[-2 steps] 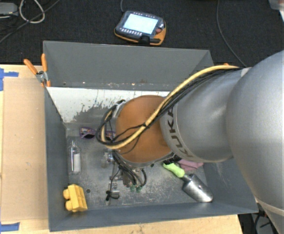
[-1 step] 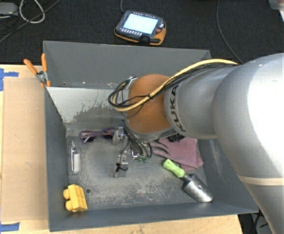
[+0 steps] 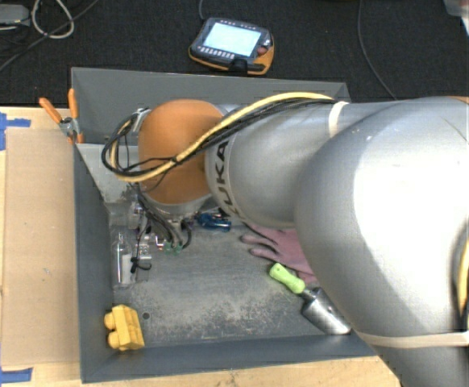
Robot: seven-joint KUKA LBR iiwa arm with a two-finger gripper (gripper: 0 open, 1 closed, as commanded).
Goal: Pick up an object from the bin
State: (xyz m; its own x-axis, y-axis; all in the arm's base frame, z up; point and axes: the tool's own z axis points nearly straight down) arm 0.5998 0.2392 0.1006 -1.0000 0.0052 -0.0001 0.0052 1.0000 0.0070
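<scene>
Grey bin (image 3: 218, 317) floor looks dusty. I see the hand (image 3: 134, 256) low near the left wall; whether it is apart or together, I cannot tell. A yellow block (image 3: 123, 327) lies in the near left corner, apart from the hand, and a small blue thing (image 3: 215, 222) lies to the hand's right.

Shows matt, gritty grey metal in the bin (image 3: 218, 317). Shows smooth yellow plastic in the block (image 3: 124, 329), soft pink cloth in the glove (image 3: 279, 244)
</scene>
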